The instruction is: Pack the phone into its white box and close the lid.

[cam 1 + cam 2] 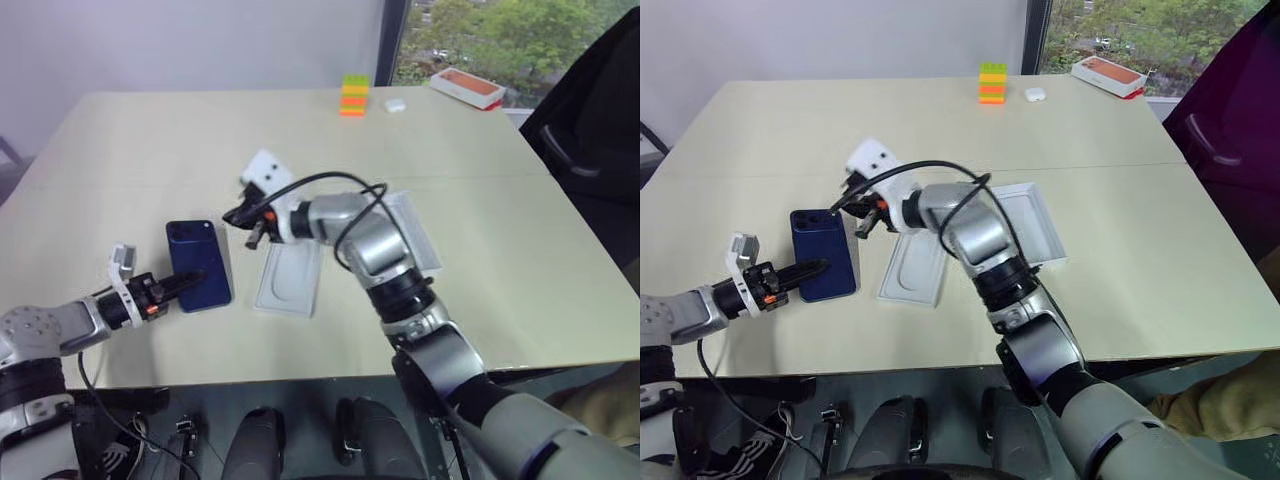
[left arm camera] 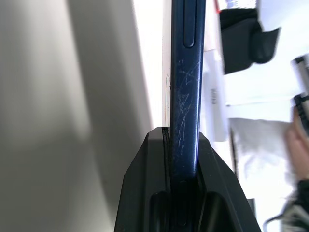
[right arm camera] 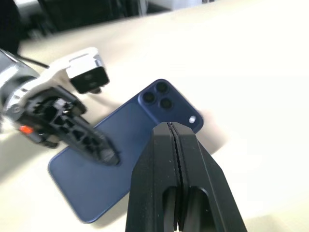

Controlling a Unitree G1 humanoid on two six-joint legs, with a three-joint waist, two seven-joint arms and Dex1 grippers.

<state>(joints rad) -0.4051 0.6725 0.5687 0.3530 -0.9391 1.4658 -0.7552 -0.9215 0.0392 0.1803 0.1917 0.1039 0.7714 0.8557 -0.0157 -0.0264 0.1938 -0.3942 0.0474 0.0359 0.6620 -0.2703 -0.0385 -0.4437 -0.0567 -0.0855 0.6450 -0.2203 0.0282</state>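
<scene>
The dark blue phone (image 1: 203, 262) lies back up just over the table, camera cluster (image 3: 159, 95) at its far end. My left gripper (image 1: 195, 277) is shut on its left long edge; the left wrist view shows the phone's side (image 2: 186, 96) clamped between the two fingers. My right gripper (image 1: 240, 218) hovers shut and empty just right of the phone's far end, pointing left. A flat white insert (image 1: 290, 282) with a rounded recess lies right of the phone. The lid (image 1: 420, 238), open side up and white inside, sits partly under my right arm. The white box is hidden.
At the far edge stand a stack of coloured blocks (image 1: 353, 96), a small white case (image 1: 394, 104) and an orange-topped box (image 1: 467, 88). A black chair (image 1: 590, 140) stands off the table's right side. The table (image 1: 150, 150) has bare surface at the left and far middle.
</scene>
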